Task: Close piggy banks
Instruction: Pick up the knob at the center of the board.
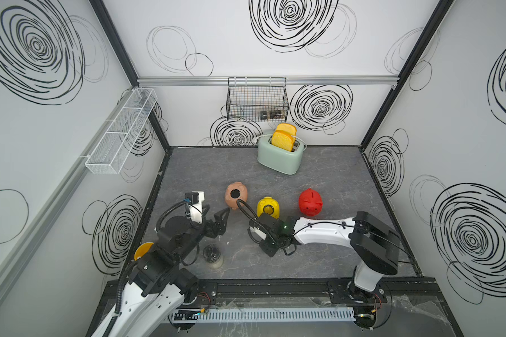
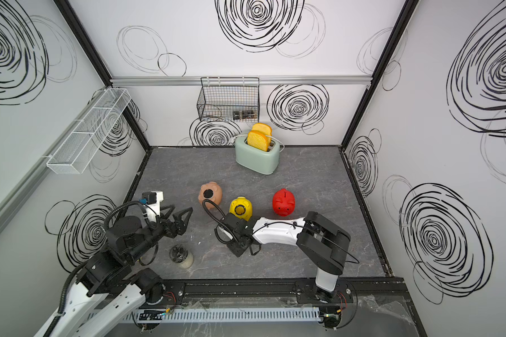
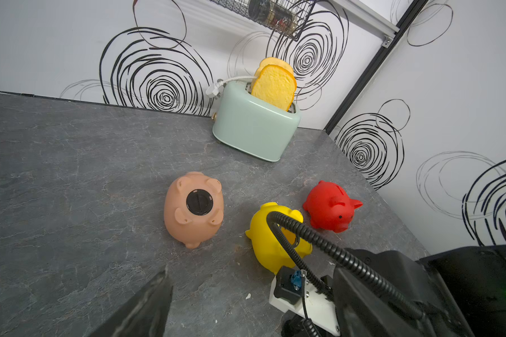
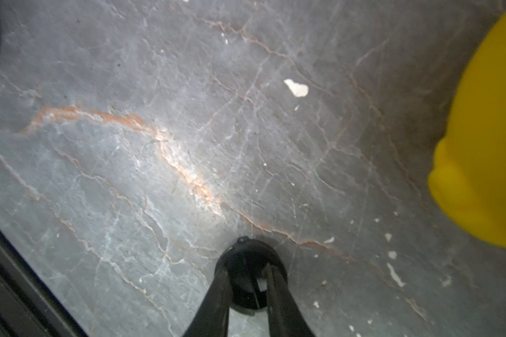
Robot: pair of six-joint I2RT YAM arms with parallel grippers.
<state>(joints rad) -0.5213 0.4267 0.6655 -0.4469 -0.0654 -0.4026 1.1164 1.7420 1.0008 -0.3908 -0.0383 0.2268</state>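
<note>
- Table (image 1: 333, 189): grey stone-patterned top bearing three pigs in a loose row, with a mint-green toaster (image 1: 279, 159) behind them near the back wall.
- Pink pig (image 1: 236, 195): lies belly up at the left end of the row; a black plug (image 3: 199, 202) fills its round belly hole.
- Yellow pig (image 1: 268, 205): middle of the row, between the pink pig and the red one, tipped so that its belly hole (image 1: 268, 209) faces up; the hole is open, with only yellow showing inside.
- Red pig (image 1: 310, 202): right end of the row, upright on its feet with the coin slot on top; its belly is hidden.
- Left gripper (image 2: 183, 208): held above the table just left of the pink pig, apart from it; the fingers are spread wide and hold nothing.
- Right gripper (image 4: 247, 268): points down at the table on the near side of the yellow pig; its fingers are drawn in narrowly, still closing, one on each side of the middle ridge of a loose black cap (image 4: 250, 253) that lies on the tabletop.
- Jar (image 1: 212, 255): stands near the front edge beside the left arm.
</note>
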